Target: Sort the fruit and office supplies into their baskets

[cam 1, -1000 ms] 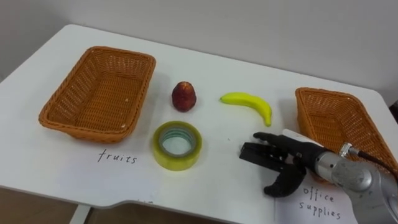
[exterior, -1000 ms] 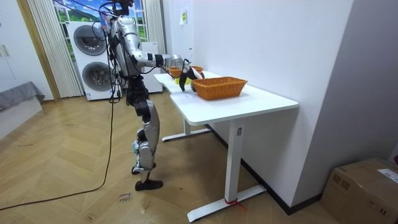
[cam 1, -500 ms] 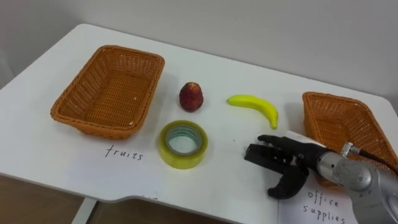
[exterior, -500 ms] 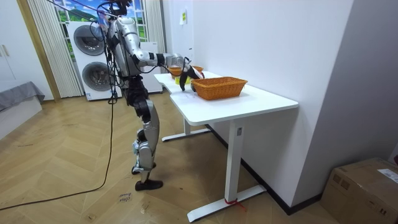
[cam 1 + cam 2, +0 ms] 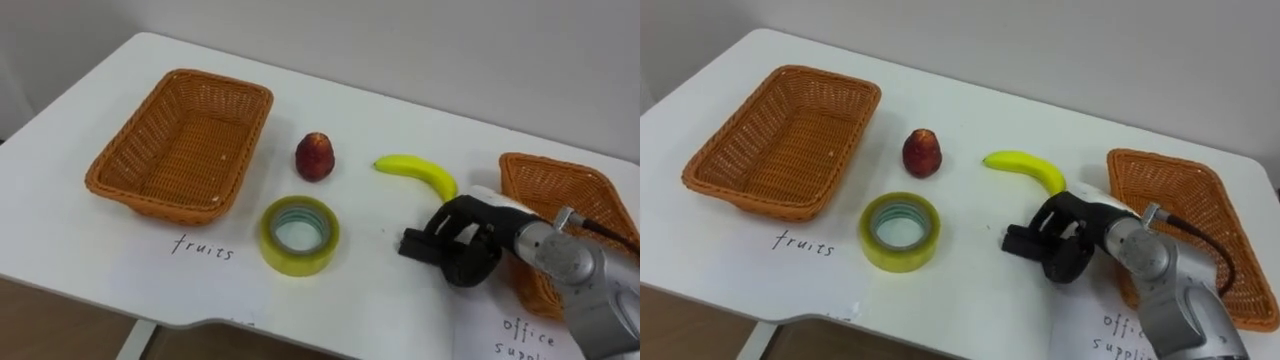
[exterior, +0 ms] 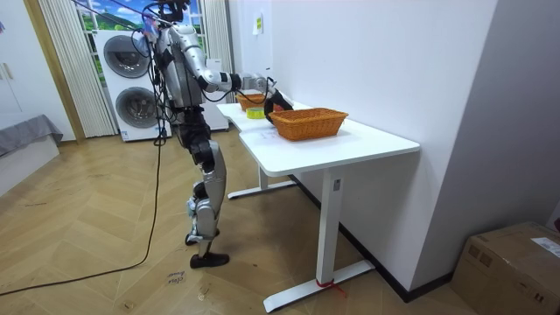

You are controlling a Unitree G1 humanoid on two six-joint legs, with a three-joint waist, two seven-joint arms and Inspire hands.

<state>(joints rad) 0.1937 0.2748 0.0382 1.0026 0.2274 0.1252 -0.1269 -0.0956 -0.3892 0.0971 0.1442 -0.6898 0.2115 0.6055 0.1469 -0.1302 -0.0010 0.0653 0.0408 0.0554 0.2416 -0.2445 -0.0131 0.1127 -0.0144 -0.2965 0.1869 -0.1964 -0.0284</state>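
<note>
Yellow banana point(image 5: 415, 171) lay ungrasped on the table point(image 5: 380, 110), just beyond the right hand point(image 5: 470, 245), whose fingers point(image 5: 425, 247) were closing round a black object. Grasping the black object seemed underway; next the fingers would need to finish closing round it.

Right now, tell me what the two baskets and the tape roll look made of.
The left basket and right basket: woven wicker or rattan, matte orange-brown; crossing strands show along walls and rim. The tape roll: glossy yellowish translucent plastic film, probably packing tape, wound on a pale core; core material is unclear.
</note>
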